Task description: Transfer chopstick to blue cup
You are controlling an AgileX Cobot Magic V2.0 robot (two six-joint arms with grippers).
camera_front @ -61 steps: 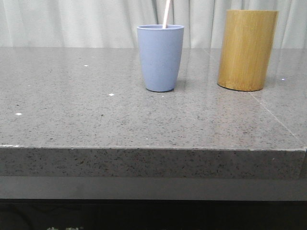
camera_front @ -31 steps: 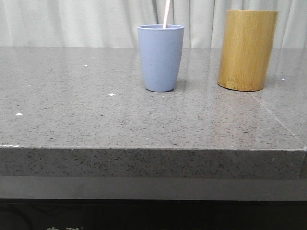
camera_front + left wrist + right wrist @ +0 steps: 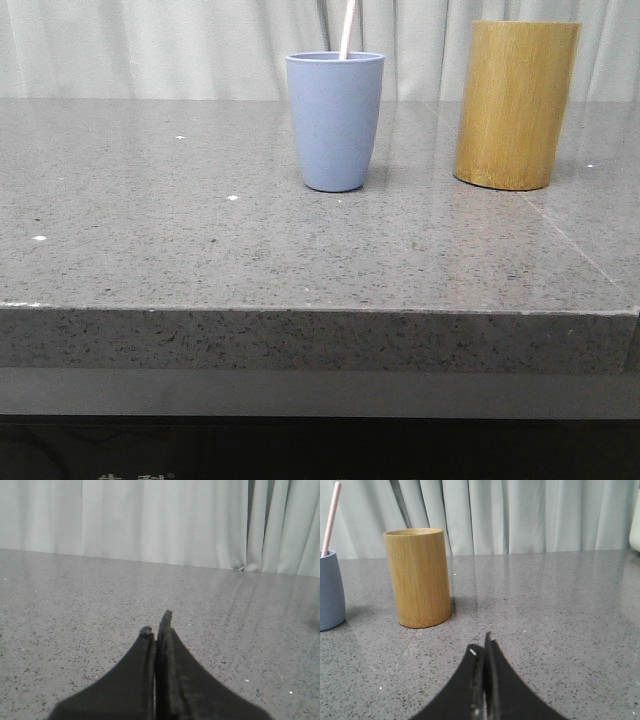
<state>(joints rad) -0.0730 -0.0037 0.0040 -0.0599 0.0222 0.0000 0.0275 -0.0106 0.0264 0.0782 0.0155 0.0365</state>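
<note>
Front view: thin pale pink chopstick [image 3: 346,28] standing in matte light blue-grey plastic cup [image 3: 335,120], unchanged; transfer judged complete. Left end effector [image 3: 156,622] and right end effector [image 3: 480,644] closed, empty, well apart from cup.

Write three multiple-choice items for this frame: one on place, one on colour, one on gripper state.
1. Where is the chopstick?
A. flat on the table
B. standing in the blue cup
C. in the bamboo cylinder

2. What colour is the chopstick?
A. pale pink
B. black
C. green

3. How are the left gripper and right gripper?
A. both wide open
B. one holding the cup
C. both shut, holding nothing

Answers: B, it rises out of the cup's rim; A, visibly pink against the curtain; C, each wrist view shows fingers pressed together.
</note>
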